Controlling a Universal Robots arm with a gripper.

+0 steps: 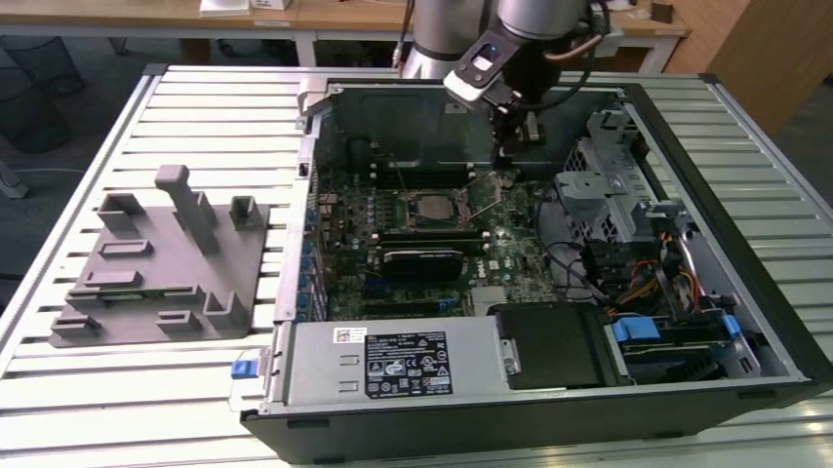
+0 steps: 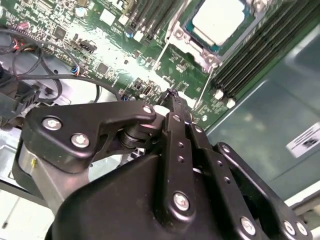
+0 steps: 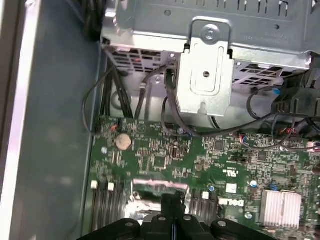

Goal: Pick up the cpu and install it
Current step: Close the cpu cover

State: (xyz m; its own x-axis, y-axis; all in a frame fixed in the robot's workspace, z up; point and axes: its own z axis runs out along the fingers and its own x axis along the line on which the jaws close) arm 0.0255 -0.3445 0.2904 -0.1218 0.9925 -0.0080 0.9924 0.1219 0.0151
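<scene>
Your tool [image 2: 171,96] has its fingers drawn together to a narrow tip, and you can see nothing clamped between them. It hangs inside the open computer case [image 1: 390,117], low over the green motherboard [image 2: 100,45]. The cpu [image 2: 217,20] lies flat in its socket, pale silver top up, framed by a metal bracket. It is near the tool but not touching it, with a strip of bare board between them. It sits to the exterior view's left of the tool tip. A thin wire lever [image 2: 202,95] stands just beside the fingertips. The grey pegged tray [image 1: 156,273] rests on the table [image 1: 209,107], beside the case on the exterior view's left.
</scene>
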